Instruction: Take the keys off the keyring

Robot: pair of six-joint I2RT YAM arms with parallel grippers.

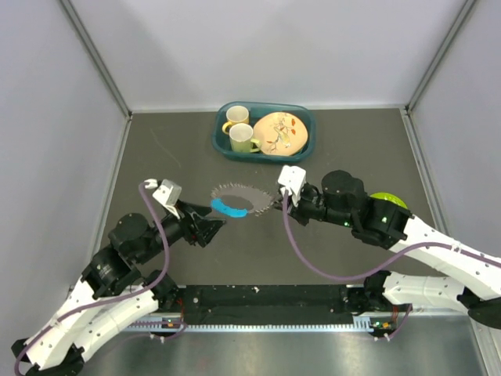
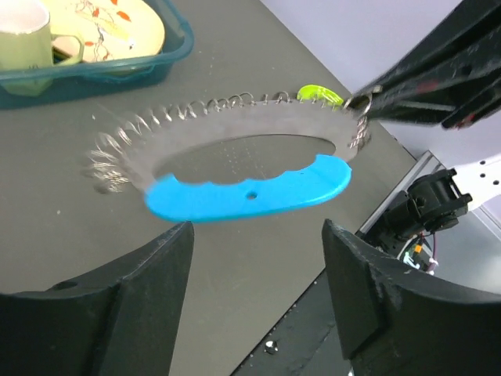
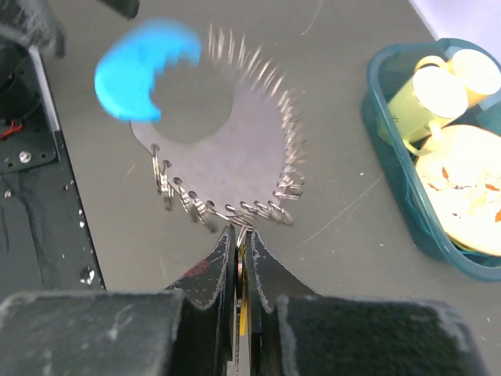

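Steel keyring [image 3: 237, 215] pinched by right jaws; left jaws spread.

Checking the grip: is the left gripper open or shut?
Open: the left gripper has its fingers wide apart, just short of the blue handle, gripping nothing.

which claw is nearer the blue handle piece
Left. The left claw sits open just short of the blue handle piece; the right claw grips the grey disc's opposite edge.

Teal tub [image 1: 274, 155] holds two mugs [image 1: 244, 139], one plate [image 1: 282, 131].
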